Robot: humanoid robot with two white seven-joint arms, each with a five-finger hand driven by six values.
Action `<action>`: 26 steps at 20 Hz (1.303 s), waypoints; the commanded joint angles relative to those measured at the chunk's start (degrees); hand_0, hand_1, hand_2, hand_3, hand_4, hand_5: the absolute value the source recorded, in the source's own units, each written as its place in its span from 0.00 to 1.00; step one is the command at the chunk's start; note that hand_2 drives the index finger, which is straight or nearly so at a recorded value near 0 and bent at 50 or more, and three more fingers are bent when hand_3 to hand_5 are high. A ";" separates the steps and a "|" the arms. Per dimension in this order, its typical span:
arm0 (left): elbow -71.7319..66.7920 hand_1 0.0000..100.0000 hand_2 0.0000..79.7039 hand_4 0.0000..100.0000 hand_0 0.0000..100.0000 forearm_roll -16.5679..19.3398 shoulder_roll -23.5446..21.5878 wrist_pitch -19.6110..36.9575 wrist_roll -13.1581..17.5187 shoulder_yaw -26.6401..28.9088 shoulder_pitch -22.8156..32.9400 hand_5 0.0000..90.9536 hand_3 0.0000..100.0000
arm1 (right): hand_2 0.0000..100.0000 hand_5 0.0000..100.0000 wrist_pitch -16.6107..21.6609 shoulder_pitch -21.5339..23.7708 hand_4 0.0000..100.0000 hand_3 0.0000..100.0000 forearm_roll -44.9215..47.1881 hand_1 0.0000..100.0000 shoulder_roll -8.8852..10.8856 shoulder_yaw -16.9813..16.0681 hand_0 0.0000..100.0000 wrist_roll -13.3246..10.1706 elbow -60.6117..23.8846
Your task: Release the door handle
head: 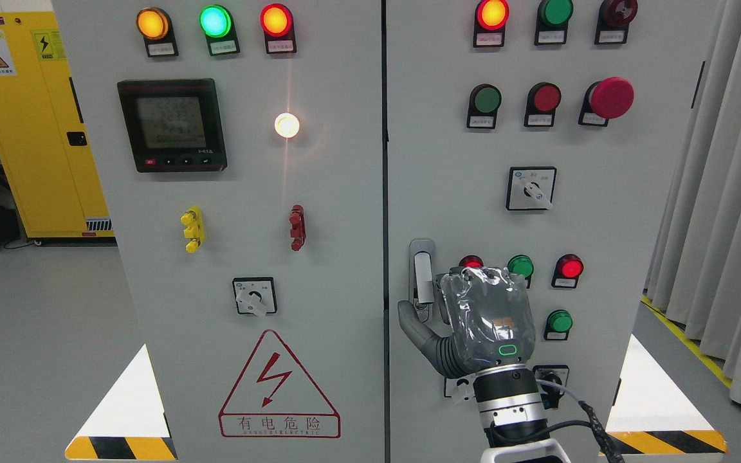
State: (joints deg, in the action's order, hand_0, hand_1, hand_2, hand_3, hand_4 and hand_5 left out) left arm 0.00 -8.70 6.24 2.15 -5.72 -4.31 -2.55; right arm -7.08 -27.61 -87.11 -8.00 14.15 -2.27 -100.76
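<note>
Head view, and your right hand [473, 321] is up against the right-hand cabinet door [634, 212], its arm rising from the bottom edge just right of centre. You see it from the back, palm toward the panel, so most of the fingers are hidden behind the wrapped shell. The thumb [412, 321] sticks out to the left and sits at the foot of the door handle [422, 273], touching it or all but touching. Whether the fingers are curled on anything you can't tell from here, so treat the grip as unknown. The placement makes sense: the handle sits at the door's left edge, hard by the centre seam, and the hand has come in from its right side, so letting go means easing away to the right or straight back. Look at the handle itself: a slim, upright metal lever, silver-grey, on a narrow rounded backplate, standing out from the door at its lower end, in the lower middle of the frame. Mind the lit red and green buttons [521, 265] peeking out just above your knuckles as you draw off. The left arm isn't showing.
</note>
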 commanded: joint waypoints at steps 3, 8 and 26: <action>0.70 0.56 0.00 0.00 0.12 0.00 0.00 0.05 0.01 0.00 0.00 0.00 0.00 | 1.00 1.00 -0.04 -0.43 1.00 1.00 0.01 0.41 -0.09 -0.96 0.32 -0.02 0.92; 0.70 0.56 0.00 0.00 0.12 0.00 0.00 0.05 0.01 0.00 0.00 0.00 0.00 | 1.00 1.00 -0.04 -0.43 1.00 1.00 0.01 0.43 -0.09 -0.97 0.33 -0.02 1.01; 0.70 0.56 0.00 0.00 0.12 0.00 0.00 0.05 0.01 0.00 0.00 0.00 0.00 | 1.00 1.00 -0.74 -0.34 1.00 1.00 0.18 0.43 -0.09 -1.05 0.39 -0.02 1.09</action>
State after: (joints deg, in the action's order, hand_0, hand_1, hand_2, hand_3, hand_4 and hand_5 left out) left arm 0.00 -8.70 6.24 2.15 -5.72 -4.31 -2.55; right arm -7.79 -28.00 -86.97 -8.08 13.22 -2.25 -99.73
